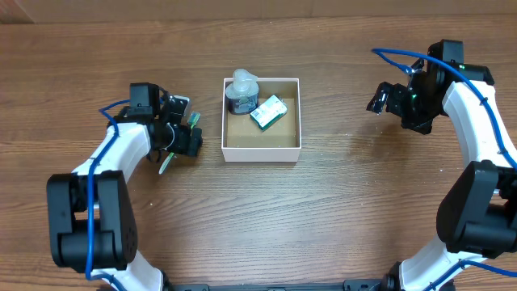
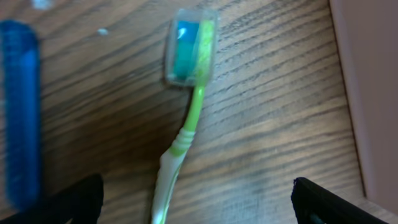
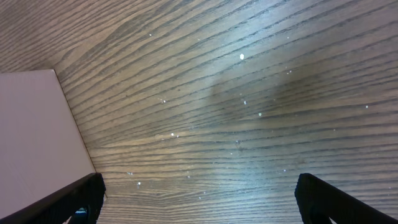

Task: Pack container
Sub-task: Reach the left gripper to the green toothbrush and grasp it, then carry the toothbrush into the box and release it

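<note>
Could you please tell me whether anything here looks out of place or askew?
The toothbrush lies on the table left of the container, outside it, beneath the open left gripper. Inside, the green packet sits skewed to the walls. Nothing looks spilled or damaged.

The left claw hangs low and points downward, its jaws spread wide. The right claw hovers with jaws equally wide apart.
</note>
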Available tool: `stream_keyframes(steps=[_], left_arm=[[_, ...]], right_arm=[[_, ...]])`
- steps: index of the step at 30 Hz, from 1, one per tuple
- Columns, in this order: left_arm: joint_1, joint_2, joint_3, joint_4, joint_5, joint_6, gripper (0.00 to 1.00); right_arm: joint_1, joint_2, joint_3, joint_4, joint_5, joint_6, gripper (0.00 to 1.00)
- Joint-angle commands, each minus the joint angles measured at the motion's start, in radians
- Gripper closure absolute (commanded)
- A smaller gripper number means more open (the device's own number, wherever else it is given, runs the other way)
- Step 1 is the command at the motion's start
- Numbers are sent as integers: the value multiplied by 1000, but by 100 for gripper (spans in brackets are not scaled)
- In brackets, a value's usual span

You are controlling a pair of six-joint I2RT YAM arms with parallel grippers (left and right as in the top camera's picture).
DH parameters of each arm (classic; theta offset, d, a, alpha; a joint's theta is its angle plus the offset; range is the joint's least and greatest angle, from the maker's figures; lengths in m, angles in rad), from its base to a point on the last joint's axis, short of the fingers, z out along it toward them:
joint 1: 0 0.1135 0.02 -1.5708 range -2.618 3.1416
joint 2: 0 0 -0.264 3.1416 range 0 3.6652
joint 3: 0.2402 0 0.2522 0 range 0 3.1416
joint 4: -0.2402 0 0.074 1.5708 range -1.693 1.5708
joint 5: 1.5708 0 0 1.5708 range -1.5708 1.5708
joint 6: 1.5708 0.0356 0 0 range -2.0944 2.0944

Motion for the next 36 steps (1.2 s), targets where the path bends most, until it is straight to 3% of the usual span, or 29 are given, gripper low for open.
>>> stream_keyframes(steps=[1, 5, 7, 10, 13, 17, 23, 30, 34, 36], left_arm=[[-14, 57, 19, 33, -26, 29, 9], [-11, 63, 19, 41, -80, 29, 20], [-11, 63, 19, 35, -118, 29, 34], [-11, 63, 19, 32, -157, 30, 61], [-11, 63, 19, 16, -156, 26, 81], [-11, 63, 19, -40, -160, 25, 92], [-11, 49, 84, -95, -156, -49, 96], [-43, -16, 445, -334, -156, -53, 96], [-85, -60, 557, -395, -145, 18, 96], [-123, -90, 589, -420, -106, 108, 96]], right_arm=[[0, -11, 11, 3, -8, -7, 0], [0, -11, 11, 3, -8, -7, 0], [0, -11, 11, 3, -8, -7, 0], [0, -11, 11, 3, -8, -7, 0], [0, -11, 11, 3, -8, -7, 0], [0, -11, 11, 3, -8, -7, 0], [0, -11, 11, 3, -8, -7, 0], [0, -11, 11, 3, -8, -7, 0], [0, -11, 11, 3, -8, -7, 0], [0, -11, 11, 3, -8, -7, 0]])
